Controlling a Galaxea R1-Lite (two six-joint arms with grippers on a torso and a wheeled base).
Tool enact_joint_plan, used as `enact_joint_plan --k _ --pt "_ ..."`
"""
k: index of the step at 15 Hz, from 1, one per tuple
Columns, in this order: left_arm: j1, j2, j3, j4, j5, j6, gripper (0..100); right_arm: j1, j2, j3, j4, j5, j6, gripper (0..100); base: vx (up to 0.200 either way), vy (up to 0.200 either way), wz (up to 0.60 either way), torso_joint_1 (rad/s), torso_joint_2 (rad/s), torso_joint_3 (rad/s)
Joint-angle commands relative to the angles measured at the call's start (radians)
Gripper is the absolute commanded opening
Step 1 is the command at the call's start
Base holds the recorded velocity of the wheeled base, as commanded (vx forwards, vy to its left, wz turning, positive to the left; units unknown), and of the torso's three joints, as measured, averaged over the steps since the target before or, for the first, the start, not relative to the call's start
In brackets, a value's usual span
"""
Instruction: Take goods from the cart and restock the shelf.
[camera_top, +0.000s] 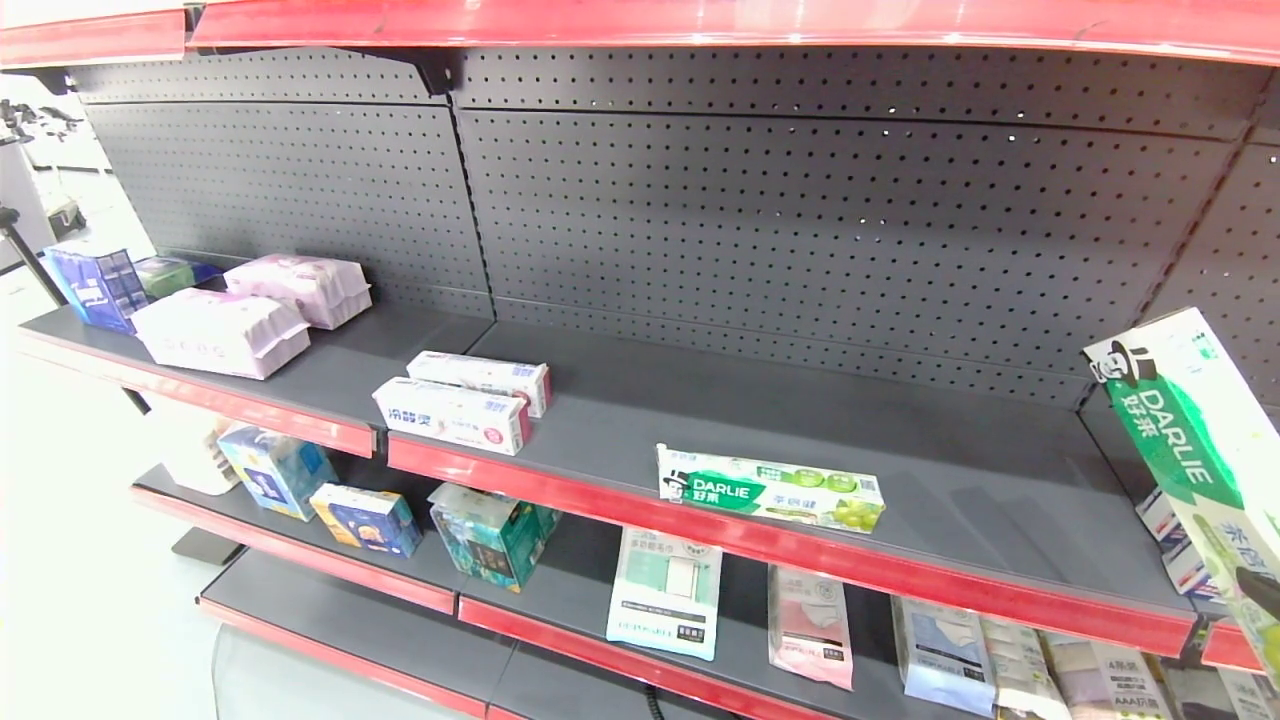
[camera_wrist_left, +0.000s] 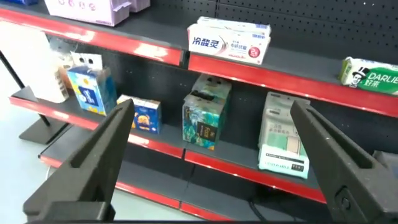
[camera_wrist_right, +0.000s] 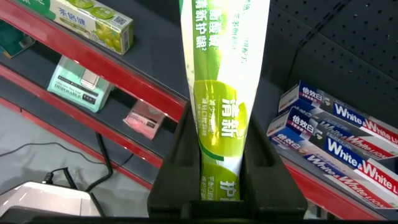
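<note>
On the shelf (camera_top: 700, 420), a lying green box (camera_top: 770, 490) of toothpaste rests flat near the front, with its long side along the red edge. It probably lies that way so that people can read it. To its left, 2 white boxes (camera_top: 460, 400) lie one behind the other in the same way. At the far right, a held green box (camera_top: 1190, 450) is up in the air and tilted, above the right end of the shelf. It looks like the same kind as the lying green box, so it likely belongs beside it.

The left gripper (camera_wrist_left: 211, 118) hangs in front of the lower shelves. Its 2 dark fingers (camera_wrist_left: 106, 143) are spread wide apart, with nothing between them and nothing touching them. It looks free to help.

The right gripper (camera_wrist_right: 221, 134) squeezes the held green box (camera_wrist_right: 221, 62) by one end. One finger presses on each long side, and they are closed snug on it. Holding the end leaves most of the box sticking out, which should make it easy to lay down flat. Some blue and white boxes (camera_wrist_right: 336, 130) lie stacked on the shelf close by.
</note>
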Motion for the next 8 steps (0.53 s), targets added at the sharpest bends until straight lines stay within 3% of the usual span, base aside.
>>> enact_joint_plan --k 1,5,8 --pt "0.000 -0.002 0.000 -0.001 0.009 -0.009 100 0.004 0.032 -0.010 -0.002 0.001 -0.004 0 0.000 0.000 0.00 0.000 0.00 0.000" --pt "0.000 -0.002 0.000 -0.002 0.031 -0.028 100 0.007 0.159 -0.039 -0.004 0.021 -0.108 0 0.000 0.000 0.00 0.000 0.00 0.000" --pt "0.000 -0.002 0.000 -0.002 0.031 -0.028 100 0.007 0.328 -0.133 -0.028 0.122 -0.153 0 0.000 0.000 0.00 0.000 0.00 0.000"
